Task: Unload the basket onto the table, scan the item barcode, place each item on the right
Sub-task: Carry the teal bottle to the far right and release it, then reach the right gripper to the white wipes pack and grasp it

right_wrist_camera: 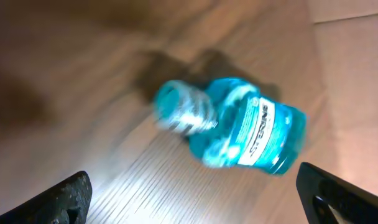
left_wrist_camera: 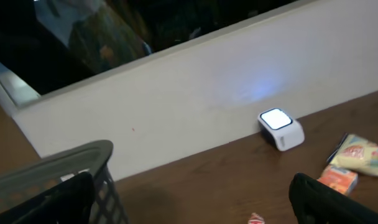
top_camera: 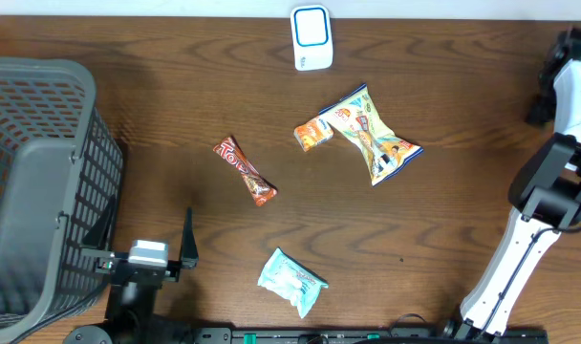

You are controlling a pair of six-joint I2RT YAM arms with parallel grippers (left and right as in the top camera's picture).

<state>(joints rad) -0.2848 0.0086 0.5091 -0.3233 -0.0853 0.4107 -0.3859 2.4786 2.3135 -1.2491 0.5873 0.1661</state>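
Evidently right fingers (right_wrist_camera: 64, 199) and left fingers (left_wrist_camera: 329, 199) stood wide apart, empty. The blue bottle (right_wrist_camera: 251, 134) lay sideways at twelve o'clock beyond the right fingers; round, it could roll away.

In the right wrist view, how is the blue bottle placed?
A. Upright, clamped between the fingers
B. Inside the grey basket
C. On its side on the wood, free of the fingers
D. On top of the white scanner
C: the blue mouthwash bottle lies on its side on the wooden table, while the right end effector has its fingers wide apart, not touching it.
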